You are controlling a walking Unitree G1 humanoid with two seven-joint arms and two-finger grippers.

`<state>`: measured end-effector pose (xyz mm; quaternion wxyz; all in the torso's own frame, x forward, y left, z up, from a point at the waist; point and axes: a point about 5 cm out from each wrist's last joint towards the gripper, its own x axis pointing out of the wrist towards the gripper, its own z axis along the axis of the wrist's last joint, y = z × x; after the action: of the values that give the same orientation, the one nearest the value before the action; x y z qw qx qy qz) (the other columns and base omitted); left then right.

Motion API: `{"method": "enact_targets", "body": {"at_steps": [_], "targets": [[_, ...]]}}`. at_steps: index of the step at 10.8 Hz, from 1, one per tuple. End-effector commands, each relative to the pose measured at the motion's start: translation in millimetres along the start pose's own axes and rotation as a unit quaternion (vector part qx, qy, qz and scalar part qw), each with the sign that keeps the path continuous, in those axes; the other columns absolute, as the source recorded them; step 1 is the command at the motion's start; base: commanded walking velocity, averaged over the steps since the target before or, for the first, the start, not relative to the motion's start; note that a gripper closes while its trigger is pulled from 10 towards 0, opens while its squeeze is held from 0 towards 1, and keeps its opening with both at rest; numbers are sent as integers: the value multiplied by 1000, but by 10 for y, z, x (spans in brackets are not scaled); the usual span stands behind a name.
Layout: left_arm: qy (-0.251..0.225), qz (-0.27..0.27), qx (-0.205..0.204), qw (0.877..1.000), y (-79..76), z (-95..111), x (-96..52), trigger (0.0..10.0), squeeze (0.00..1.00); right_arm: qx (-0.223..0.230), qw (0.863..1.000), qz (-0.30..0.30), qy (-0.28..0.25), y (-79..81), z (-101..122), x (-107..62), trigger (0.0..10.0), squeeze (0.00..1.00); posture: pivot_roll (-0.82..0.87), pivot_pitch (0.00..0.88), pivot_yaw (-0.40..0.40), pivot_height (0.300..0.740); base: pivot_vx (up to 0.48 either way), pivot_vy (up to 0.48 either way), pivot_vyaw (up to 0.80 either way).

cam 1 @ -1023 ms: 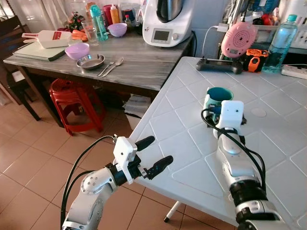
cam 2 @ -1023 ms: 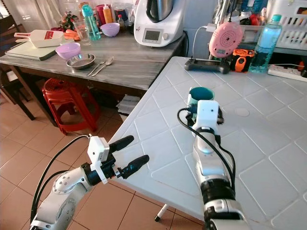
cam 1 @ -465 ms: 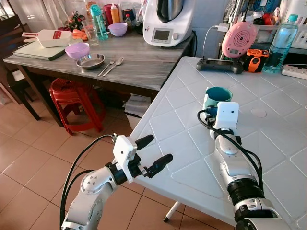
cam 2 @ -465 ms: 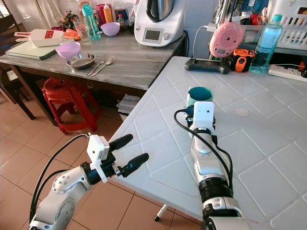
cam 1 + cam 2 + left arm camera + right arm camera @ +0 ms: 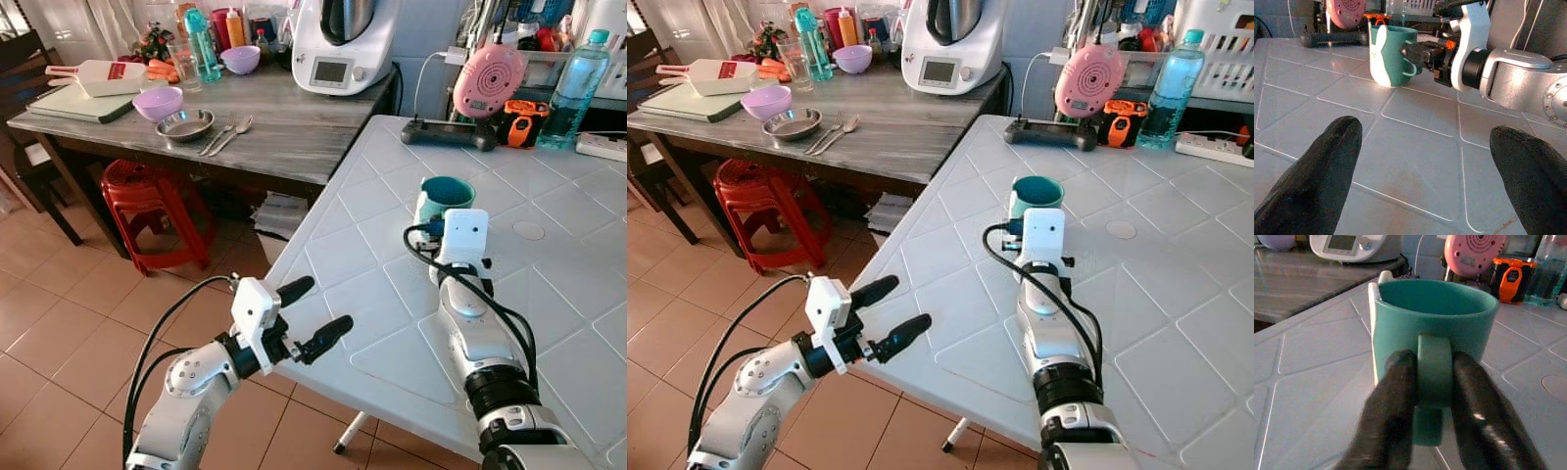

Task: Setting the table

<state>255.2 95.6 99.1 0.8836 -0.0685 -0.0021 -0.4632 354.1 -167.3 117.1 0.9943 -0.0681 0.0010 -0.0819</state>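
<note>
Right gripper (image 5: 1432, 382) pinches the handle of the teal-and-white ceramic mug (image 5: 1035, 199), upright on the white tiled table (image 5: 1176, 294); rigid, glazed, likely slippery and breakable, so the handle grip suits; left gripper (image 5: 884, 311) hovers open.

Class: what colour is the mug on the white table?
Teal green mug, with a white patch; clearest in the right wrist view.

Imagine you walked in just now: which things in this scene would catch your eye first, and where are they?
First, the teal ceramic mug standing on the white tiled table, its handle pinched between the black fingers of the right hand. Next, the left hand held open at the table's near edge. Behind, a bright pink round gadget stands out against the clutter.
</note>
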Motion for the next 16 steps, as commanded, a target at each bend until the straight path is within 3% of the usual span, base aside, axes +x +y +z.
{"method": "enact_targets", "body": {"at_steps": [1,4,6,7,8,12,16], "targets": [[2,1,7,1000,51,27,22,10000,0,1,1000,2,-6,15,36,22,0,0,6,0,71,740,0,0,0],[-11,11,10,1000,74,32,45,10000,0,4,1000,-5,-20,-70,40,-47,0,0,11,0,59,740,0,0,0],[-2,70,26,997,170,-11,1,10000,0,14,999,-12,-43,-129,71,-150,0,0,14,0,54,740,0,0,0],[21,133,34,990,308,-69,-19,10000,0,14,997,-6,-81,-155,154,-260,3020,0,12,0,51,740,0,0,0],[19,180,36,983,413,-68,-48,10000,0,21,995,-9,-92,-209,178,-389,10000,0,5,0,55,740,0,0,0],[5,225,24,974,576,-14,-4,10000,0,22,997,-34,-59,-397,68,-714,10000,0,-25,0,70,740,0,76,-345],[7,224,24,974,570,-56,-23,10000,0,20,998,-20,-53,-340,80,-785,10000,0,-26,0,75,740,0,402,-364]]}}
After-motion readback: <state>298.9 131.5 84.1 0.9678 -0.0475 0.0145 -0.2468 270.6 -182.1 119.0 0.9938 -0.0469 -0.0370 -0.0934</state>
